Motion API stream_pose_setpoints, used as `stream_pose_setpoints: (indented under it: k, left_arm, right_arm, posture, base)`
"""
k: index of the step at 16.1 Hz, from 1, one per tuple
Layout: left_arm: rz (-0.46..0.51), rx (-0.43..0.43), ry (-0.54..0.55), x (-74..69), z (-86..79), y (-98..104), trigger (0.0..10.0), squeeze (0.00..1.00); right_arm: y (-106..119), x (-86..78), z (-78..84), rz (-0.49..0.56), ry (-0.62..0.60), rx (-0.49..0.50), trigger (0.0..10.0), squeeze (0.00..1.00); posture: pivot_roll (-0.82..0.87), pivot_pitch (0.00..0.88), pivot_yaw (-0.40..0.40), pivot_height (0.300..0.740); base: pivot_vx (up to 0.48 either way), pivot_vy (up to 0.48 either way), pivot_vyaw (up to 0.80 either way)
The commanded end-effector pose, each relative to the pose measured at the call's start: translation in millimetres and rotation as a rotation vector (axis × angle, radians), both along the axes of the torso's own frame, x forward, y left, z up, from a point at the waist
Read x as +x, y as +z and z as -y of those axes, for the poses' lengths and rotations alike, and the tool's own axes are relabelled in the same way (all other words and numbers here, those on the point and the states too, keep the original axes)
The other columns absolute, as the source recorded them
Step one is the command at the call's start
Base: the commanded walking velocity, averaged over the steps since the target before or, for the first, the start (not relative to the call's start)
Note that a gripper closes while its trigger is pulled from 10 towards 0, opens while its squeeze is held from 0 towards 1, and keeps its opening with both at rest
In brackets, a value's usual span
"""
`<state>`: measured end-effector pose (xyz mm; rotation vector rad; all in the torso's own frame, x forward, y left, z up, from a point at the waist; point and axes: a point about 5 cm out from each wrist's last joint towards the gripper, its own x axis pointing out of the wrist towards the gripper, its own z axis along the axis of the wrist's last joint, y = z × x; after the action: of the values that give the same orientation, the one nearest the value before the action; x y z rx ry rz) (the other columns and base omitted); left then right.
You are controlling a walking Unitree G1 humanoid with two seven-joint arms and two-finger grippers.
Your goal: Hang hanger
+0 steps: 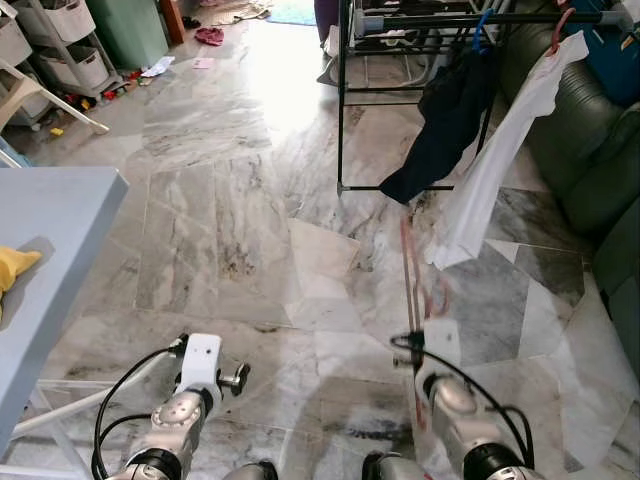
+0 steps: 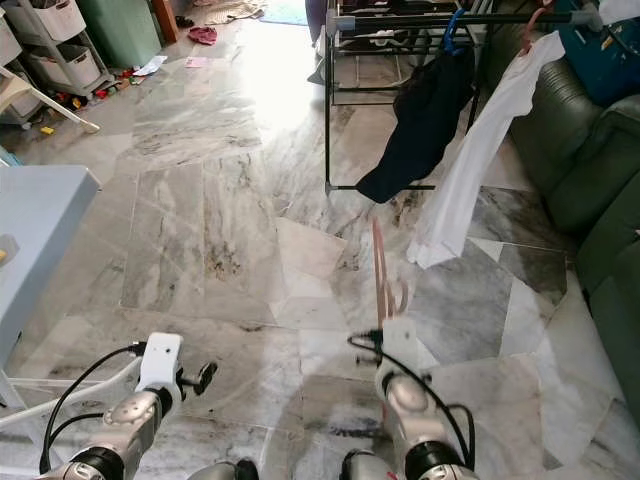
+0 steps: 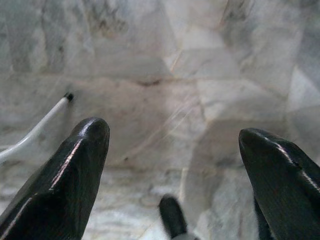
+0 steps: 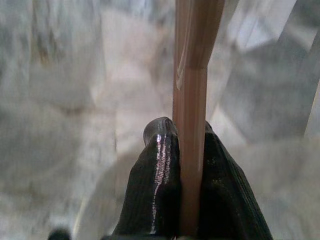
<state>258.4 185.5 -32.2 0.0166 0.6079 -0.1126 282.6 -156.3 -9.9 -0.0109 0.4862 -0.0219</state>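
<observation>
Right tool [image 4: 187, 165] pinching pink hanger [image 4: 192, 75] held forward, left tool [image 3: 172, 150] spread, low

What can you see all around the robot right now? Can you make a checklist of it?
Surface: marble floor, grey-veined, patchy tiles.
Job's things: pink hanger gripped by the right gripper; drying rack ahead, already holding a dark garment and a white shirt.
Clutter: yellow cloth on the blue table; toys and storage drawers far left.
Grippers: right shut on the hanger; left gripper open, holding nothing.
Cables: black cables loop along both arms.
Surroundings: green sofa to the right.
</observation>
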Motion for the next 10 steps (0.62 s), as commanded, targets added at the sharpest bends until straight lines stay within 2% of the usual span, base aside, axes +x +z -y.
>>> stream_pose_setpoints:
  k: [1,4,10]
  left_arm:
    - [0.034,-0.026,-0.007,4.9,0.4,5,10.0,0.00]
    - [0.103,-0.041,-0.108,12.9,10.3,14,10.0,0.00]
    - [0.155,-0.067,-0.137,21.3,23.6,22,10.0,0.00]
  right_arm:
    - [6,3.0,-1.3,0.043,-0.001,0.000,10.0,0.00]
    - [20,11.3,-5.3,0.092,0.005,0.006,10.0,0.00]
    - [23,10.4,-10.6,0.077,0.051,0.000,10.0,0.00]
  posture:
    - [-0.14,0.122,0.023,0.740]
    - [-0.15,0.127,0.021,0.740]
    - [-0.15,0.119,0.009,0.740]
  base:
    - [0.304,0.000,0.00]
    - [0.355,0.000,0.00]
    - [0.368,0.000,0.00]
